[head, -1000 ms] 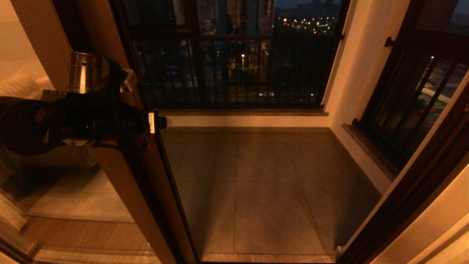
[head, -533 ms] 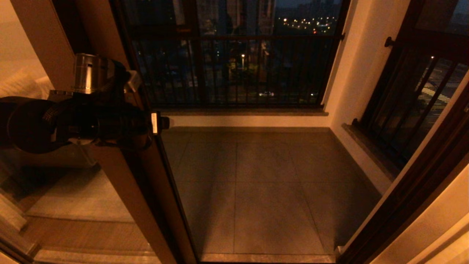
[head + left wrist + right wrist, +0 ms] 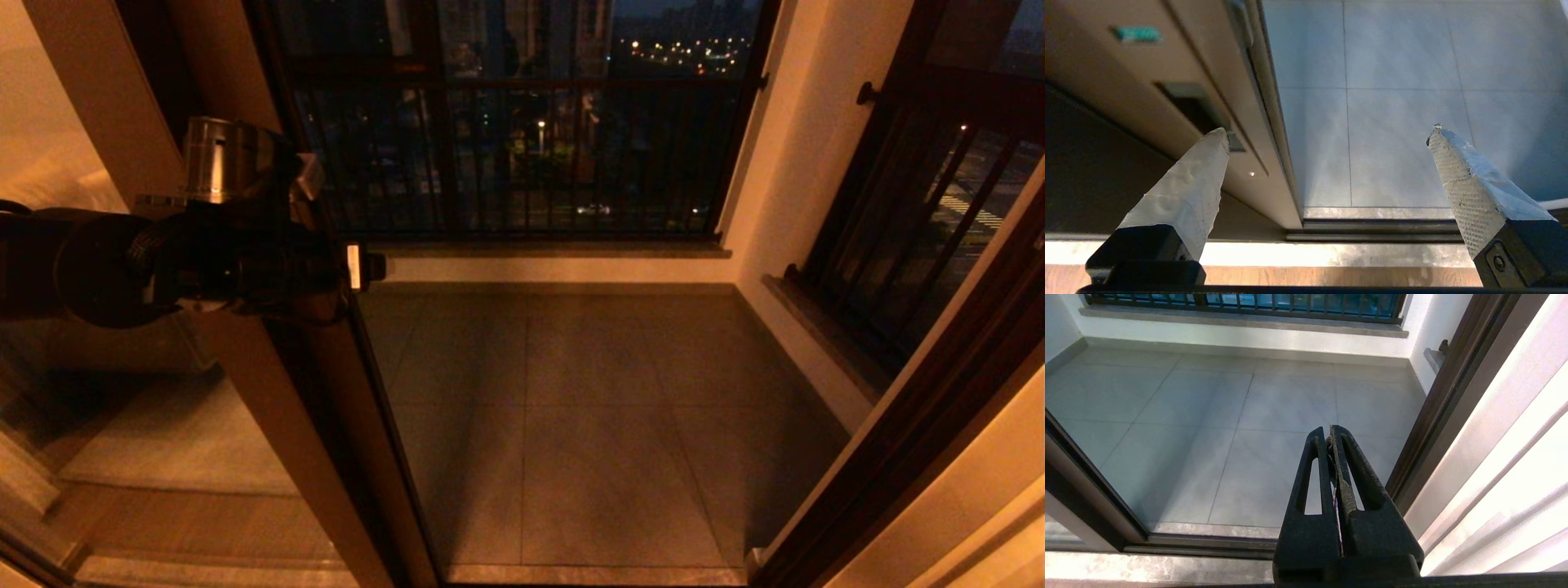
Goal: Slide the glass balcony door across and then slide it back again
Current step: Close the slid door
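Note:
The glass balcony door (image 3: 326,425) stands slid to the left, its brown stile (image 3: 1180,61) running down to the floor track (image 3: 1372,230). My left gripper (image 3: 371,268) is open at the stile's edge, about mid-height. In the left wrist view that gripper (image 3: 1327,132) straddles the door's edge: one fingertip (image 3: 1208,163) lies at the lower end of the recessed handle slot (image 3: 1192,108), the other (image 3: 1453,163) hangs over the balcony tiles. Nothing is clamped. My right gripper (image 3: 1329,430) is shut and empty, low over the threshold, out of the head view.
Black-barred balcony windows (image 3: 522,155) close the far side and the right side (image 3: 914,220). Grey tiles (image 3: 604,425) cover the balcony floor. The dark door jamb (image 3: 922,425) rises at the right, with a pale curtain (image 3: 1515,457) beside it.
My left arm has shifted to the right and slightly up along the stile. The door's edge has hardly moved. The gripper stays open.

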You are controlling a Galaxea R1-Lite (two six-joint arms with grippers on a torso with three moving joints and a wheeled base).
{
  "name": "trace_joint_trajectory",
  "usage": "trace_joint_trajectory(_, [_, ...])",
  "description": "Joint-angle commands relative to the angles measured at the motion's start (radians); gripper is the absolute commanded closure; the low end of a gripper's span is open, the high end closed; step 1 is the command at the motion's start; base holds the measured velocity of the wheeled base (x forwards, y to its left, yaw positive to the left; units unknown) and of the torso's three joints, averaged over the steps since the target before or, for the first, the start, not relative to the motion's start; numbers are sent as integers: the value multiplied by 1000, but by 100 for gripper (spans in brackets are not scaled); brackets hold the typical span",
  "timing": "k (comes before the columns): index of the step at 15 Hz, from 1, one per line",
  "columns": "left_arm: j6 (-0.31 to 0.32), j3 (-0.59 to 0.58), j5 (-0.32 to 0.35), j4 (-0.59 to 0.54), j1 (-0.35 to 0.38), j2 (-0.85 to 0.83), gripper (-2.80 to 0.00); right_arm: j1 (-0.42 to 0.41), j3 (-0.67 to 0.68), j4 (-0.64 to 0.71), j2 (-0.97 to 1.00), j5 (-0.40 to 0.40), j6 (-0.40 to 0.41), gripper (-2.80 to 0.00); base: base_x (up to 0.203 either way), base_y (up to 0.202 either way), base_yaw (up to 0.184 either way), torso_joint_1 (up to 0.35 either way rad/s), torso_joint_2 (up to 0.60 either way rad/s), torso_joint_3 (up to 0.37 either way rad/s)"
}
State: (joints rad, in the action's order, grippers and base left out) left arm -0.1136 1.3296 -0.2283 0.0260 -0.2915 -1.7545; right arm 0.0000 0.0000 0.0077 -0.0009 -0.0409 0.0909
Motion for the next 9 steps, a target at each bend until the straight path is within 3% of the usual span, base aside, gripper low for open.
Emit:
trace_joint_trajectory(1, [0,8,-2,0,0,-18,-280,0,3,0,-1,-1,1,0,0,0,0,0,0,0])
trace_joint_trajectory(9, [3,8,-5,51,0,-45,-280,0,3,0,-1,-1,1,0,0,0,0,0,0,0])
